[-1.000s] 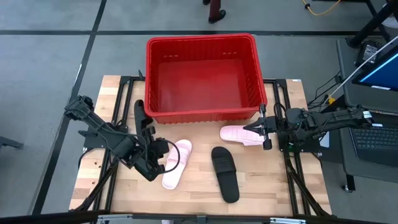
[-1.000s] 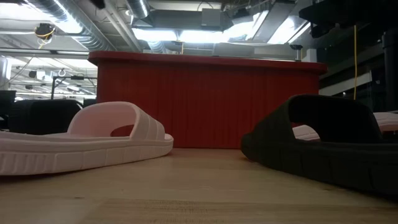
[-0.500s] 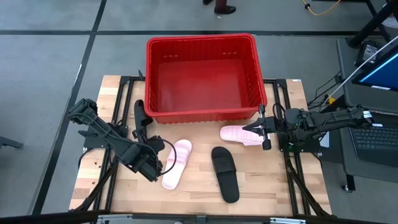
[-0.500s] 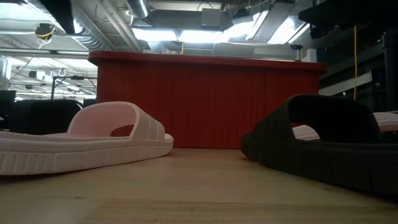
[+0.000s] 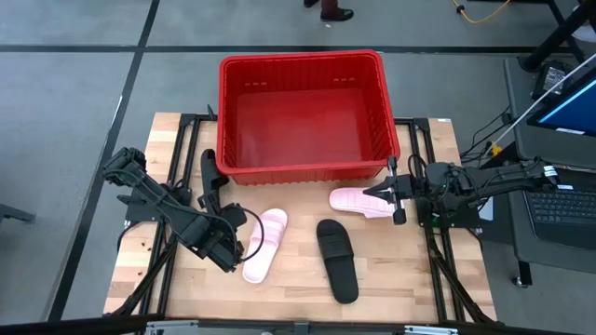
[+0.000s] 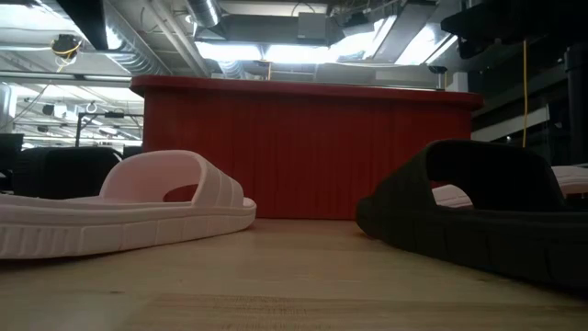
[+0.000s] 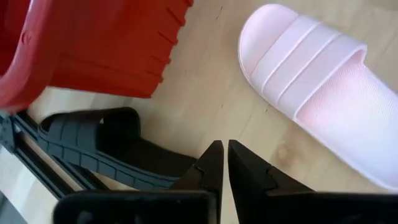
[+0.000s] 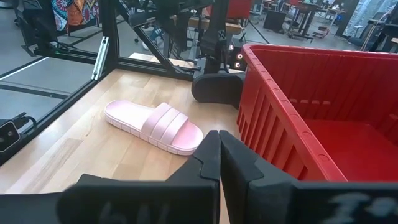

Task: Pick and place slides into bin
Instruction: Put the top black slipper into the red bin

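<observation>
The red bin stands at the table's far middle. One pink slide lies sole down at the near left, and also shows in the left wrist view. A black slide lies sole down at the near middle. A second black slide stands on its side edge by the bin's near left corner. A second pink slide lies near the bin's near right corner. My left gripper is shut and empty, just left of the first pink slide. My right gripper is shut at the second pink slide's right end.
The bin's near wall rises behind the slides. Black frame rails run along the table's left and right sides. Bare wood shows along the near edge. A laptop sits beyond the right edge.
My left gripper has gone a little down and toward the table's left, beside the pink slide, then stopped. The slides and the bin have stayed in place.
</observation>
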Robot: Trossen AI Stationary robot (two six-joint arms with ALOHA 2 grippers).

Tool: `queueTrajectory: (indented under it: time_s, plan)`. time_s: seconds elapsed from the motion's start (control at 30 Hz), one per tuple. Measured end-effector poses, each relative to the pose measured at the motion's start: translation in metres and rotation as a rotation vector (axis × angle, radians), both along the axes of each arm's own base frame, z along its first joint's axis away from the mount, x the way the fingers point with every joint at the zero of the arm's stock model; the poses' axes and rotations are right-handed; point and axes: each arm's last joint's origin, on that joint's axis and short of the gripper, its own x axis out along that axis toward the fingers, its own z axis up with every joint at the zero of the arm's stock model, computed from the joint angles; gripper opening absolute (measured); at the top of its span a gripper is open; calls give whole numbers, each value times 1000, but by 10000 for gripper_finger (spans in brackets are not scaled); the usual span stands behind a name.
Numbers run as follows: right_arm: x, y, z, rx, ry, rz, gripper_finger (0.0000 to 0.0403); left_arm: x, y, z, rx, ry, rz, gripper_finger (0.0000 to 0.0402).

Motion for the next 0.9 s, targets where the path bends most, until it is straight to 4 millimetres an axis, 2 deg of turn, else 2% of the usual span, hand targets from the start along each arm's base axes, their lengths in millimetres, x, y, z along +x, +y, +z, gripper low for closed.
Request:
queueTrajectory:
  time_s: [0.2, 0.6, 0.73, 0.9]
  plan:
    - [-1, 0, -6, 17, 60, -5, 6, -1, -1, 0, -15, -20, 41, 65]
    - [-1, 0, -7, 19, 69, -6, 6, -3, 3, 0, 6, 4, 73, 171]
    - [-1, 0, -7, 18, 69, -6, 6, -4, 2, 0, 6, 5, 70, 185]
    - [-1, 0, -7, 18, 69, -6, 6, -4, 2, 0, 12, 20, 42, 185]
